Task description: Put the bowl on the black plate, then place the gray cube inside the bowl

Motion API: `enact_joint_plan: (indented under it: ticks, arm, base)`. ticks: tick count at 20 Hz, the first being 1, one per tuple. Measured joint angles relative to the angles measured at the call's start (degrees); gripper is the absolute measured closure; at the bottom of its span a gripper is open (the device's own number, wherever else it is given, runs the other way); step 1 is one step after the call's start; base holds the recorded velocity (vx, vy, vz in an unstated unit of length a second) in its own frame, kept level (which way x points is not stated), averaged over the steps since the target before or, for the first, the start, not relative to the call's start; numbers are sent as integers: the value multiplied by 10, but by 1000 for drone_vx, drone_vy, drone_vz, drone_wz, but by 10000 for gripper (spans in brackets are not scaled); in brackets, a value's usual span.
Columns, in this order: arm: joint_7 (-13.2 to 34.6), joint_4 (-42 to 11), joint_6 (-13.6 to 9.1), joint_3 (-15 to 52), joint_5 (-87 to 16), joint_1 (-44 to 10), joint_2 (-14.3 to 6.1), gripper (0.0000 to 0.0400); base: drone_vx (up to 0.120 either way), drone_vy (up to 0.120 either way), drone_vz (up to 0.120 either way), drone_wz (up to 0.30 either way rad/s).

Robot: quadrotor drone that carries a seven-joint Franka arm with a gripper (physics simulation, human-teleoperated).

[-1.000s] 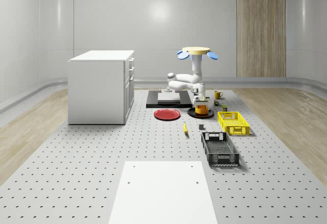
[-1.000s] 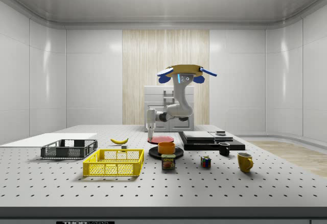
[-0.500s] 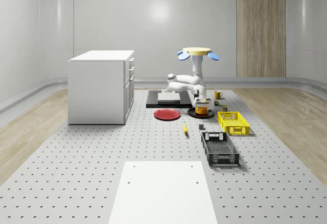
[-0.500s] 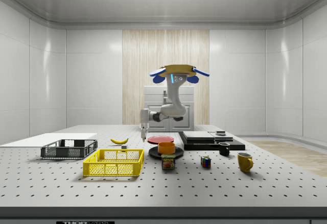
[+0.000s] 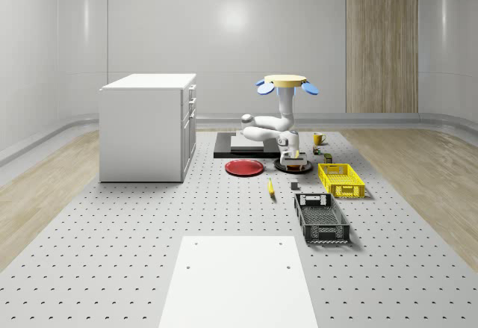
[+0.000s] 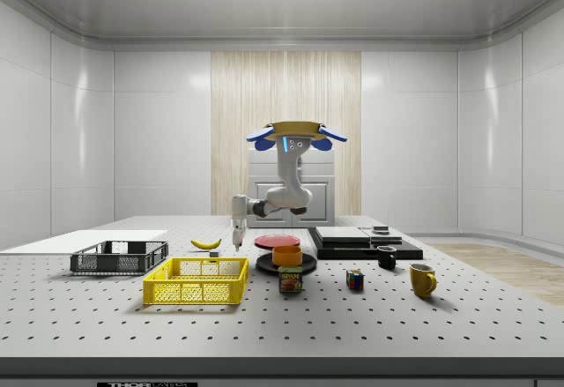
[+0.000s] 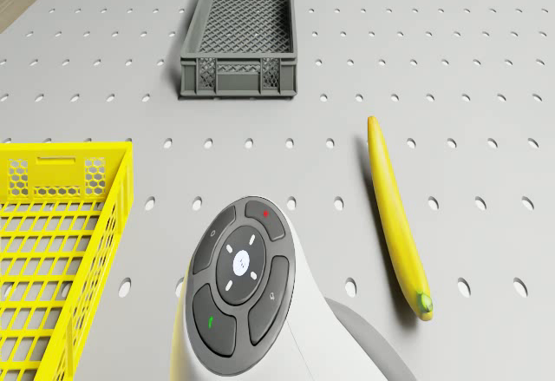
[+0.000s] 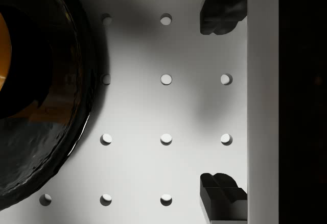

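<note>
— Fingers (image 8: 223, 104) spread wide, nothing between them, over bare desk (image 8: 166, 109) just beside the black plate (image 8: 66, 147)'s rim.

— And the bowl (image 6: 286, 254)?

— Sitting on that plate. So the gray cube (image 5: 294, 186) comes next, I'd say: it lies on the desk nearer the whole-scene camera than the plate, between banana (image 7: 395, 216) and yellow basket (image 5: 341, 179).

— Pose?

— Drone (image 5: 284, 81) hovers above the plate area; arm (image 5: 265, 126) elbows out to the whole-scene view's left, hand pointing straight down.
</note>
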Motion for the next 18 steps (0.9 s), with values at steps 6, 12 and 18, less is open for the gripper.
enact_joint_plan:
  ticks: [6,12,18]
  arm:
    - [0,0,1,0,0,0,-1,0]
    - [0,0,2,1,1,-1,-2,0]
    - [1,0,3,1,1,-1,-3,0]
  base:
    - [120,-27,0,0]
    - [120,-7,0,0]
    - [120,-20,0,0]
